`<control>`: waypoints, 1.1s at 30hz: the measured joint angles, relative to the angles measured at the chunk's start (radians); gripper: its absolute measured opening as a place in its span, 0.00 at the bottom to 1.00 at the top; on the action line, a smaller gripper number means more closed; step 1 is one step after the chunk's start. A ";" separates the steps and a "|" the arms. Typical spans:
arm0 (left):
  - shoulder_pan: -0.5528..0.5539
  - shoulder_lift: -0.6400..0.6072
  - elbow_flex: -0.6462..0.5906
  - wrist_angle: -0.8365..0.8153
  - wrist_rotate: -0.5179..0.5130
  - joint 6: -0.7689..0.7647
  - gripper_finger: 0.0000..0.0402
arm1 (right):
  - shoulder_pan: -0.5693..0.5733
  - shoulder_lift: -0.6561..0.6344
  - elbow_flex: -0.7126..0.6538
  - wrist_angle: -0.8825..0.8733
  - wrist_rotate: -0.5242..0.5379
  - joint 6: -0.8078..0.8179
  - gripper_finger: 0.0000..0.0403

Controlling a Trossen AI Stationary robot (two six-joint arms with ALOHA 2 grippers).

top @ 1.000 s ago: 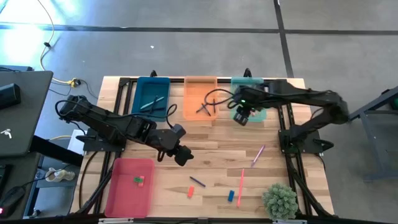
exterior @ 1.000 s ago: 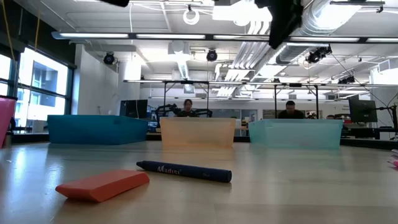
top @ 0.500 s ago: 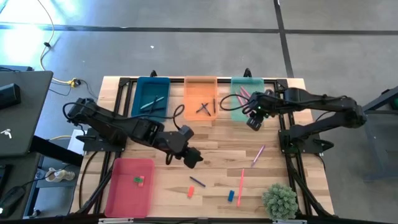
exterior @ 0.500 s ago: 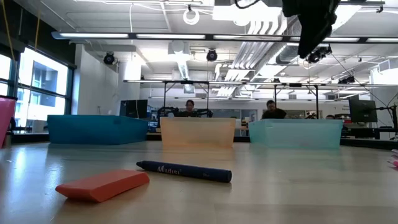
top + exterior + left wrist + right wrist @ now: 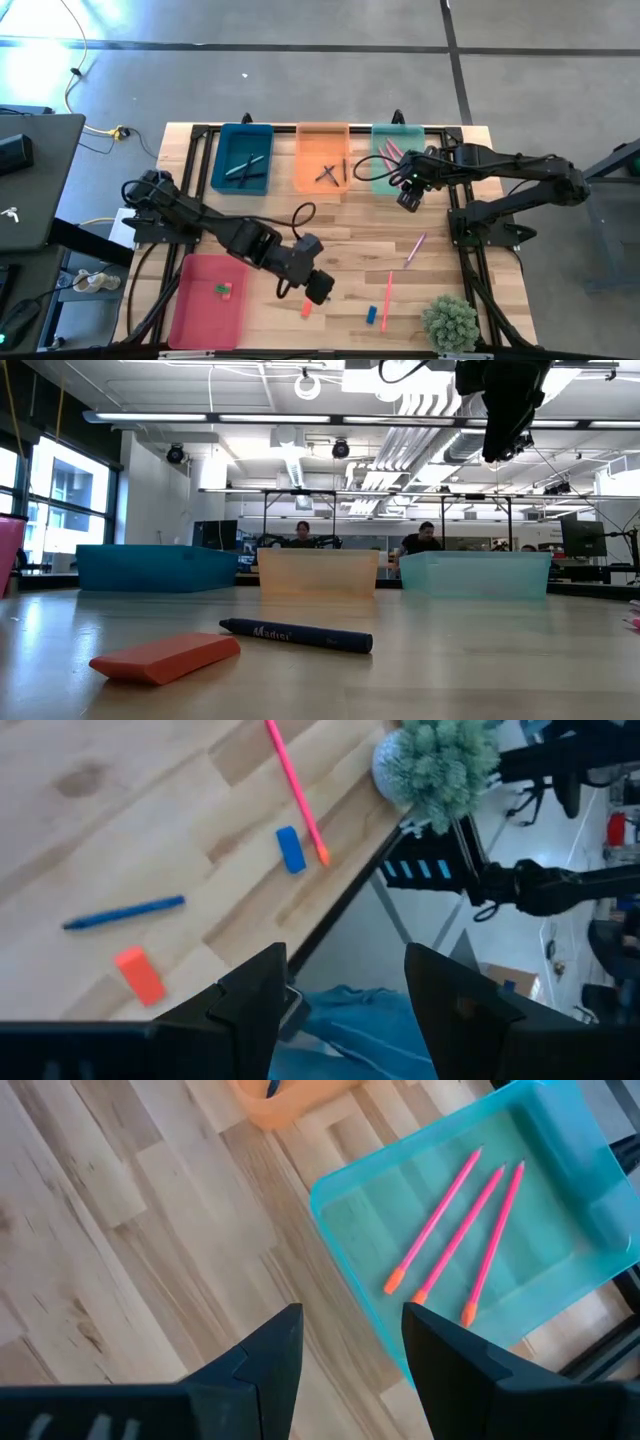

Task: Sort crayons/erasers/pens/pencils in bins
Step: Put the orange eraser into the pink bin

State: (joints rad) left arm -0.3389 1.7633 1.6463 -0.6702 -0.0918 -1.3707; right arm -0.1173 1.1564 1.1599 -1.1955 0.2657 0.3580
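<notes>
High view: four shallow rectangular plastic bins on slatted wood table (image 5: 350,225). Teal bin (image 5: 243,158), orange bin (image 5: 322,157), mint bin (image 5: 385,160) along far edge; pink-red bin (image 5: 208,300) near front left. Left gripper (image 5: 317,287) above table near orange eraser (image 5: 306,309). Right gripper (image 5: 409,193) just beside mint bin.

Low view: flat orange eraser, dark blue crayon (image 5: 296,635) lie in foreground, apart.

Left wrist view: fingers (image 5: 250,1000) spread, empty; blue eraser (image 5: 290,849) beside pink pencil (image 5: 296,792), fuzzy green plant (image 5: 438,767).

Right wrist view: fingers (image 5: 270,1360) spread, empty; three pink pencils (image 5: 470,1230) inside mint bin.
</notes>
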 joint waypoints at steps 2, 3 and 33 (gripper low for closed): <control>-0.008 0.002 0.032 -0.012 -0.005 -0.006 0.48 | 0.000 0.000 0.000 0.000 -0.002 0.000 0.41; -0.010 0.002 0.052 -0.032 -0.013 -0.006 0.48 | 0.000 0.000 0.000 0.000 -0.006 0.000 0.41; -0.081 0.293 0.143 -0.337 -0.038 -0.253 0.48 | 0.000 0.001 0.001 0.035 -0.011 0.000 0.41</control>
State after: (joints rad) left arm -0.4202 2.0562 1.7889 -1.0069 -0.1300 -1.6241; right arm -0.1173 1.1572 1.1610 -1.1600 0.2543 0.3584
